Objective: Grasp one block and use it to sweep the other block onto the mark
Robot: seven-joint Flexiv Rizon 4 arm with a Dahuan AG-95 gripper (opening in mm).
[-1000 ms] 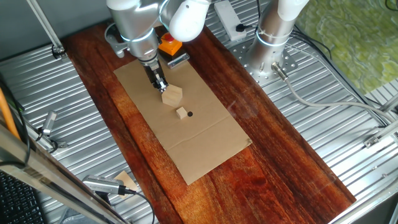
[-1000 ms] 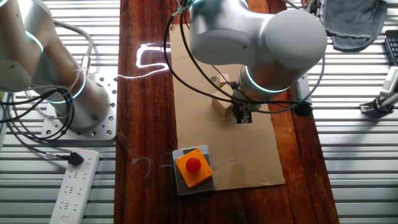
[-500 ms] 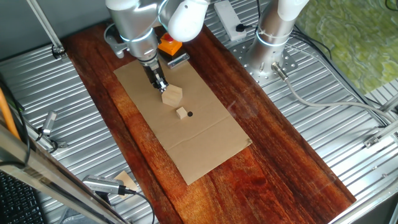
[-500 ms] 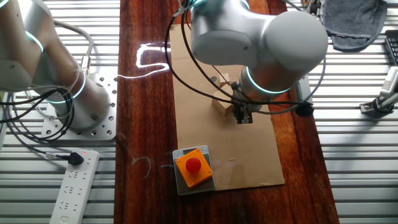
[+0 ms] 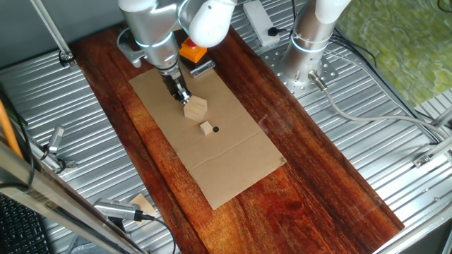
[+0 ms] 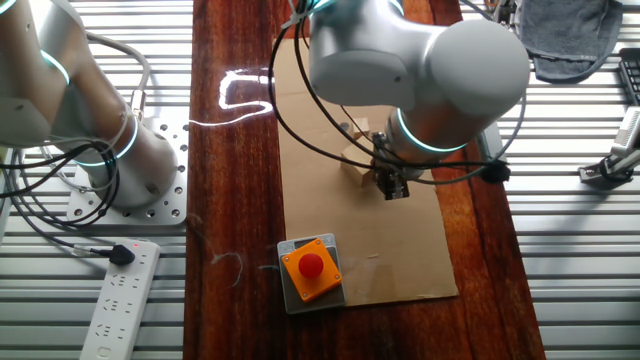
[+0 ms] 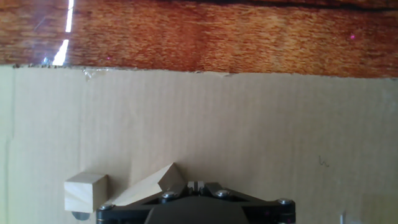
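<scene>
The two-finger gripper hangs beside the tilted larger pale tan wooden block — grip unclear — with the small tan wooden cube just short of the round black mark on brown cardboard.

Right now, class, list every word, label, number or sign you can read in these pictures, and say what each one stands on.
None: no text can be read in any view.
Big block, small block: plain wood.
Cardboard: only a black dot, no writing.
Orange box: a red button, no legible label.
Power strip: any markings too small to read.
</scene>
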